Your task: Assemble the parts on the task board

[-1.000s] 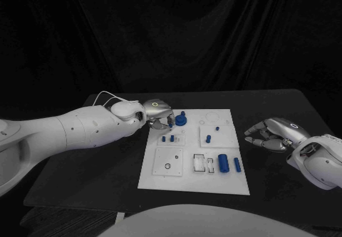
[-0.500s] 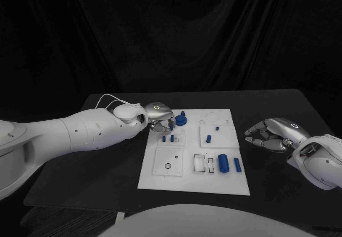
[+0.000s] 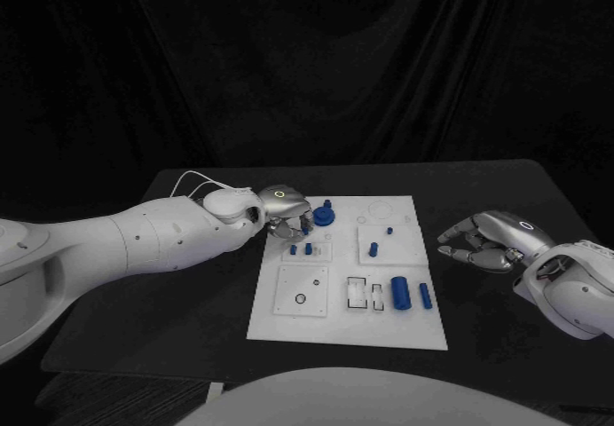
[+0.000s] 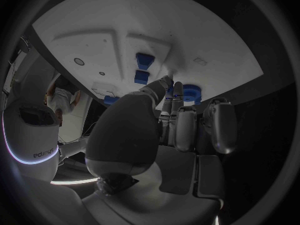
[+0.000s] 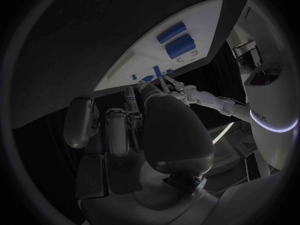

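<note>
Moved: left hand [image 3: 287, 215] is almost still at the board's [image 3: 348, 328] far-left corner, fingers curled, grip unclear.
Right hand [image 3: 490, 240]: is resting curled, empty.
Writing: "sharpa" on the robot's arm.

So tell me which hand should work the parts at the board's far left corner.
Left. The left hand is over that corner of the board, beside the blue parts. The right hand hangs off the board's right edge.

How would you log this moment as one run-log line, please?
left hand: over task board far-left corner, grip unclear | right hand: off board, curled, holding nothing | two blue cylinders: lying near-right
</note>
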{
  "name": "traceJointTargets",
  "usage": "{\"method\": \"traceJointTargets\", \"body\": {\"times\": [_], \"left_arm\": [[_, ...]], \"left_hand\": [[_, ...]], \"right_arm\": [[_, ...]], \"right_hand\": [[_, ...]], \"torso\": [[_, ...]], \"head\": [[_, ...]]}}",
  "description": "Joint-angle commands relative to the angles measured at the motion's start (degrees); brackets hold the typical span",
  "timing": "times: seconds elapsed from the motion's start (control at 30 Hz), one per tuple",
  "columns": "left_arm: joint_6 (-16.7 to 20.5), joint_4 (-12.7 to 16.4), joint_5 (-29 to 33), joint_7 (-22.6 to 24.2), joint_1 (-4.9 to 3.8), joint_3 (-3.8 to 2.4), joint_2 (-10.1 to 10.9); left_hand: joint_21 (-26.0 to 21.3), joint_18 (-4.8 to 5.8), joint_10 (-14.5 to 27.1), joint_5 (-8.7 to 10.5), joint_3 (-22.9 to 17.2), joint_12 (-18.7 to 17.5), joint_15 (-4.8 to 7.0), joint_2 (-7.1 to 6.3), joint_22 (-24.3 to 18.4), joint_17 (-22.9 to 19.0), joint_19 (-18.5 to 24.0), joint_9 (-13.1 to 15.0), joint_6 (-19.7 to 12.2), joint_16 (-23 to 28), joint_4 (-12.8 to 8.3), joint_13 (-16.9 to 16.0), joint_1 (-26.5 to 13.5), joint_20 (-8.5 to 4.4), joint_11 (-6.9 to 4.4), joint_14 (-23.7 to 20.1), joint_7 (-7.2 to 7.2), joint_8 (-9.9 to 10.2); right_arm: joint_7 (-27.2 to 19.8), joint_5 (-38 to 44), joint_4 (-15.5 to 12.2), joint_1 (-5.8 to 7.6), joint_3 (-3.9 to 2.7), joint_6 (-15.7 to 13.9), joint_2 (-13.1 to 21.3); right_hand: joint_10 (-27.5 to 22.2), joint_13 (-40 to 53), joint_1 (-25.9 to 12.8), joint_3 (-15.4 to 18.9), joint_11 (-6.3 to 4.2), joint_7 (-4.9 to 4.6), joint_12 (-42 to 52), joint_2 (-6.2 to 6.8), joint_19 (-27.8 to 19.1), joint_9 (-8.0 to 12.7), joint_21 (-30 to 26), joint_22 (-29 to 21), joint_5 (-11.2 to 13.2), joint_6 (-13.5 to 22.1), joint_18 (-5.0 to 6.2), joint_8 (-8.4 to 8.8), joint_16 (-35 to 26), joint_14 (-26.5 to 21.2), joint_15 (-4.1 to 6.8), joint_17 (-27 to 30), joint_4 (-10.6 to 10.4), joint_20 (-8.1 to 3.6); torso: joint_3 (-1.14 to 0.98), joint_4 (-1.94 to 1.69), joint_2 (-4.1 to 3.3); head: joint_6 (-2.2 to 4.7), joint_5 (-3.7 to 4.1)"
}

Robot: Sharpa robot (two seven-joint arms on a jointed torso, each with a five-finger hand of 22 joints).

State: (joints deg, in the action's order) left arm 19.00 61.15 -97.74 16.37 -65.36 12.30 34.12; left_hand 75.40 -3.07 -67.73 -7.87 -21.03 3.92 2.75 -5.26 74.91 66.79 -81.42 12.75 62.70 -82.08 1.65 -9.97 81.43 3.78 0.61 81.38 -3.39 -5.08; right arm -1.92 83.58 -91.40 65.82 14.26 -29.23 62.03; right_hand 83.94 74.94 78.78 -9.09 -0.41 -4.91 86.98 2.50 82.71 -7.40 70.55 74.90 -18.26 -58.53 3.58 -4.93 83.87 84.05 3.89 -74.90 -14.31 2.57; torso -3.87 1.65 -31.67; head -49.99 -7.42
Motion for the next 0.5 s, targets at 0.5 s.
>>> {"method": "traceJointTargets", "body": {"times": [0.5], "left_arm": [[-0.82,-0.79,0.30,-0.59,0.72,-0.03,-0.49]], "left_hand": [[-0.11,-0.31,0.18,-0.54,-0.08,-0.29,-0.06,-0.21,10.56,-0.43,0.34,0.12,0.17,0.31,-0.45,0.24,0.57,-0.06,0.38,-0.56,-0.42,0.33]], "right_arm": [[-0.04,0.05,0.01,-0.16,-0.04,-0.09,0.03]], "right_hand": [[3.42,11.95,0.02,-0.16,-0.03,-0.12,-0.33,0.10,-0.38,-0.02,-0.28,9.72,0.76,-0.30,0.46,0.33,-0.22,4.54,0.05,-10.22,0.12,-0.10]], "torso": [[0.01,0.00,-0.01]], "head": [[-0.01,0.13]]}}
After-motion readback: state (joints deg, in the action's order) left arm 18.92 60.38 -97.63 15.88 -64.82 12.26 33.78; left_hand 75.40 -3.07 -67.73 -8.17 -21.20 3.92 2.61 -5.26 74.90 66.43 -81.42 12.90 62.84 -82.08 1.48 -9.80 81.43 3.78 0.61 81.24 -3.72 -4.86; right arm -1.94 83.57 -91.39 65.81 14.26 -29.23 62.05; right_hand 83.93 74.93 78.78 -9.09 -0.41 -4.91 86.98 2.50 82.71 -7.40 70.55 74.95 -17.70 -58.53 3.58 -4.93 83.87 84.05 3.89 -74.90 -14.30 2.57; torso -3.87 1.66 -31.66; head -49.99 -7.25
